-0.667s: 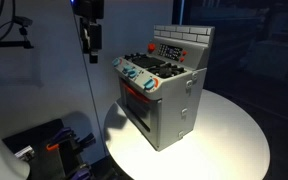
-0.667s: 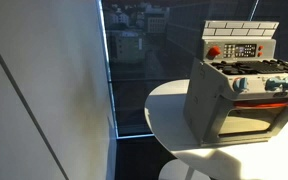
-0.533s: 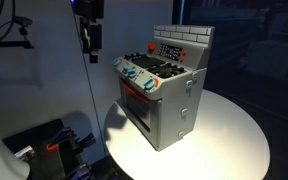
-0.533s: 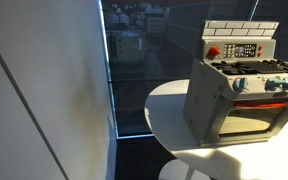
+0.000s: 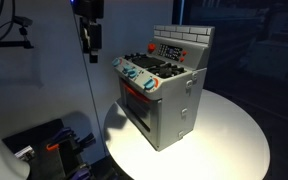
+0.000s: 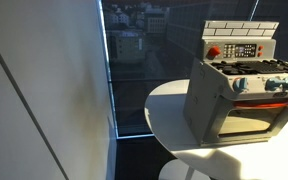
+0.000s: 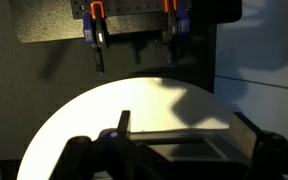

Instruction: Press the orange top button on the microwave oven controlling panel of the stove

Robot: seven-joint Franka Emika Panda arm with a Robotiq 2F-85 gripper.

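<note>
Toy stove on a round table, gripper held apart from it

The orange button (image 6: 213, 52) sits at the top near end of the control panel (image 6: 244, 50), on the upright back of the toy stove (image 5: 162, 100), beside the burners. The stove stands on a round white table (image 5: 229, 125). In an exterior view the gripper (image 5: 88, 46) hangs above and to the side of the stove, well apart from the panel. In the wrist view its fingers (image 7: 183, 131) are spread, with nothing between them.
</note>
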